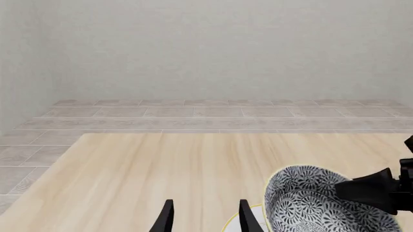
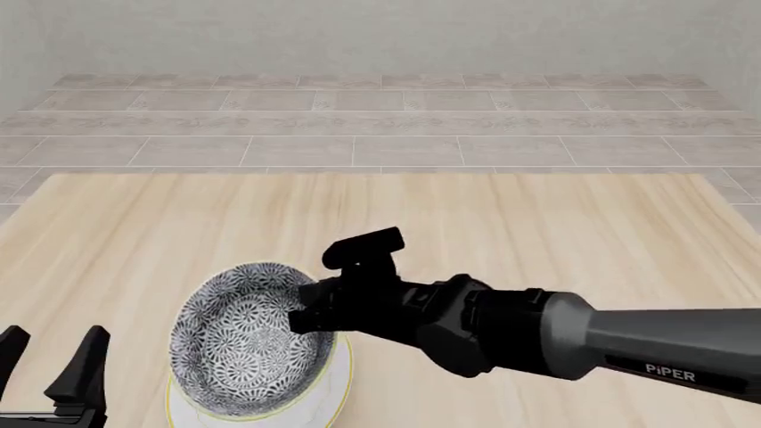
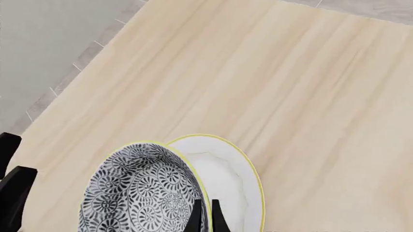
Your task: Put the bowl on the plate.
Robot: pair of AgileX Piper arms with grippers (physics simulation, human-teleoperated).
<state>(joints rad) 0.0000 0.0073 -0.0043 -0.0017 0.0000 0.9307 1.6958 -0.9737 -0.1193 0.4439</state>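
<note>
The patterned grey-and-white bowl (image 2: 248,341) hangs tilted over the white, yellow-rimmed plate (image 2: 340,390) near the table's front left. My right gripper (image 2: 306,314) is shut on the bowl's right rim, and in the right wrist view its fingertips (image 3: 193,218) pinch the bowl (image 3: 139,193) beside the plate (image 3: 233,175). Whether the bowl touches the plate I cannot tell. My left gripper (image 2: 53,355) stands open and empty just left of the bowl. The left wrist view shows the left gripper (image 1: 206,220), the bowl (image 1: 308,205) and a sliver of the plate (image 1: 229,224).
The light wooden table (image 2: 500,223) extends far ahead and to the right of the plate. Beyond it lie a tiled floor (image 2: 380,125) and a grey wall. The right arm (image 2: 594,343) reaches across the front right of the table.
</note>
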